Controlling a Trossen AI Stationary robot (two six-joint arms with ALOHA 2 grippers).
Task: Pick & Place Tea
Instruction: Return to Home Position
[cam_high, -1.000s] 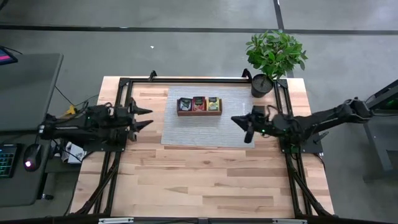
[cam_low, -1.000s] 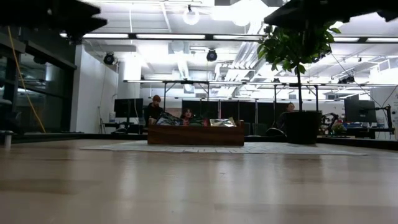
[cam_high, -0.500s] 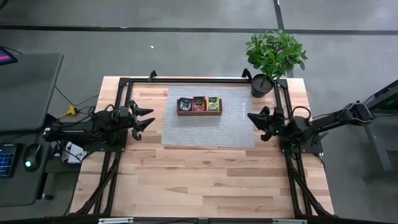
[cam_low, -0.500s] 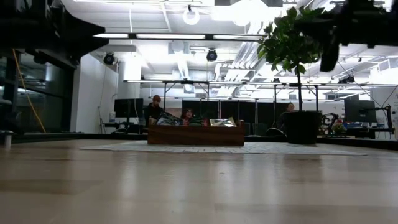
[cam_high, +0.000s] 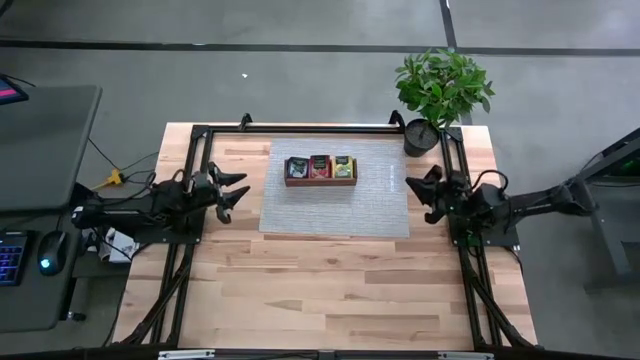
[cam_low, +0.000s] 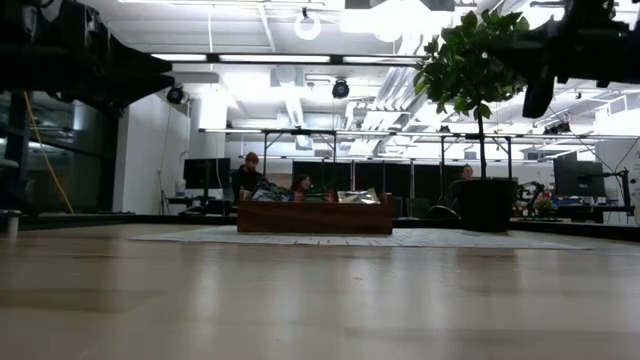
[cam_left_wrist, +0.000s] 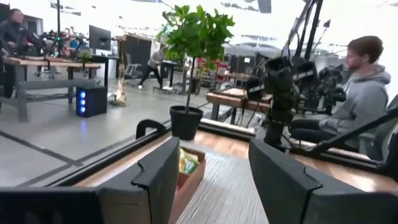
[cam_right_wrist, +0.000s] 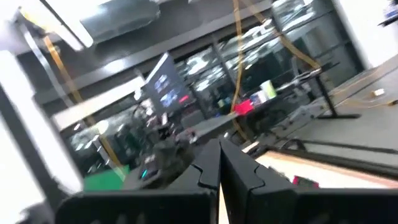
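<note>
The tea packets (cam_high: 319, 166) stand in a brown three-compartment tray (cam_high: 320, 182): dark ones on the left, red in the middle, yellow-green on the right. The tray rests on the far part of a grey mat (cam_high: 335, 210). In the low view the packets (cam_low: 300, 191) stick up above the tray's wall (cam_low: 315, 217). My left gripper (cam_high: 240, 189) hovers open off the mat's left edge, pointing at the tray; its wrist view shows the tray's end (cam_left_wrist: 189, 177) between its fingers. My right gripper (cam_high: 415, 190) hovers shut by the mat's right edge and holds nothing.
A potted plant (cam_high: 440, 95) stands at the table's far right corner, close to the right arm. Black frame rails (cam_high: 200, 160) run along the table's left, far and right sides. Bare wood (cam_high: 330, 290) lies on the near half. A seated person (cam_left_wrist: 364, 87) shows beyond the table.
My right gripper has drawn back from over the mat's right part toward the table's right edge, turning as it went. The left arm has come down a little. The tray and packets have not moved.
</note>
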